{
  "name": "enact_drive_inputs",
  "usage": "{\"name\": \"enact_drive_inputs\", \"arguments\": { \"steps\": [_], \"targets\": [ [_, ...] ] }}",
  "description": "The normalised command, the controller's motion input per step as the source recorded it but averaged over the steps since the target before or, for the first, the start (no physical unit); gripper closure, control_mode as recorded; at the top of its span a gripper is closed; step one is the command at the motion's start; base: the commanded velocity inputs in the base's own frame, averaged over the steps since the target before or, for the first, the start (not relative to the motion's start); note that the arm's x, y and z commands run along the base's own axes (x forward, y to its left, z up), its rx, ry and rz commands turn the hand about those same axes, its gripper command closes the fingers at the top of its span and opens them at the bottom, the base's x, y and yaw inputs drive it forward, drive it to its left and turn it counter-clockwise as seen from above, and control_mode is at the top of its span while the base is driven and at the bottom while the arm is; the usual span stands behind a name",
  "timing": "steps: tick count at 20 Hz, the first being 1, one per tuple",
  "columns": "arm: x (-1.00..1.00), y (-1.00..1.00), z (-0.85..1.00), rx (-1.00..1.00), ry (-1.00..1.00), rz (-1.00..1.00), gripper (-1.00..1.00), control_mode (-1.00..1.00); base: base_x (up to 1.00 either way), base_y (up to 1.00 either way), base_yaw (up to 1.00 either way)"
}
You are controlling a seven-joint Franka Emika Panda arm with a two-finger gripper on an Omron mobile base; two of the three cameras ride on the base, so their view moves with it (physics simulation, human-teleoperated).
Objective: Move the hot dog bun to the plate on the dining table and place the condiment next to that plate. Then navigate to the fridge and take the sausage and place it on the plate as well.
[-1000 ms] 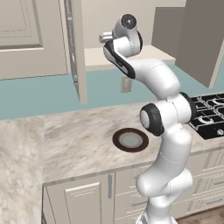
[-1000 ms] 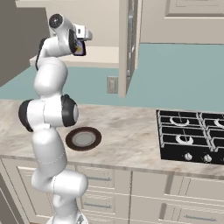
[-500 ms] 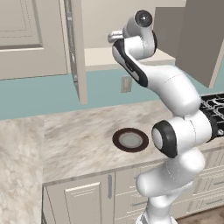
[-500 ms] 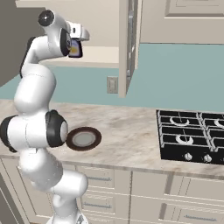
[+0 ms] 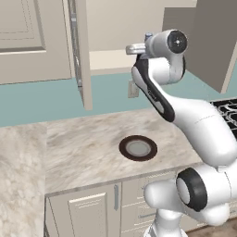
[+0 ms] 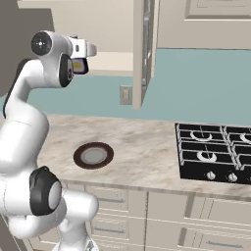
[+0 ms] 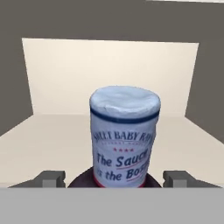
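- Hand view showed the condiment (image 7: pixel 125 138) dead centre of the frame, cap toward the camera, its label readable, held in the gripper in front of an open cabinet (image 7: pixel 109 74).
- The gripper (image 7: pixel 114 178) had its two fingertips (image 7: pixel 50 178) spread wide at the bottom of that frame, one to each side of the bottle; the jaws were closed on it and held it.
- In the left base view, the gripper (image 5: pixel 135 48) sat in the upper middle of the frame, drawing back from the cabinet opening beside the open door (image 5: pixel 79 51).
- In the right base view, the hand (image 6: pixel 82 50) was at the upper left, with a dark and yellow patch, probably the bottle (image 6: pixel 79 65), held in it.
- A small plate with a dark brown rim (image 5: pixel 138 148) lay bare on the marbled counter (image 5: pixel 83 148) in the centre of the left base view; this looked like the wrong plate for the task.
- A stovetop (image 6: pixel 215 152) sat at the right of the right base view.
- My reading: the work was at an early stage, the arm had grasped the condiment and was carrying it away from the cabinet.
- Nothing here settled whether the bun had been delivered.
- Left to do, as I judged it: carry the bottle to the table, then fetch the sausage.
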Motion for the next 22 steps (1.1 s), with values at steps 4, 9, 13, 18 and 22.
{"name": "enact_drive_inputs", "arguments": {
  "steps": [4,9,13,18,22],
  "targets": [
    [-1.00,-0.02,0.14,0.00,0.00,0.00,1.00,-1.00,0.00,0.00,0.00],
    [-0.94,0.00,0.00,-0.01,0.02,0.00,1.00,-1.00,0.00,0.00,0.00],
    [-0.73,0.00,0.00,0.00,0.00,0.00,1.00,-1.00,0.00,0.00,0.00],
    [-0.14,0.00,0.00,0.00,0.00,0.00,1.00,1.00,-0.76,-0.13,0.00],
    [0.00,0.00,0.00,0.00,0.00,0.00,1.00,1.00,-1.00,-0.52,0.00]
  ]
}}
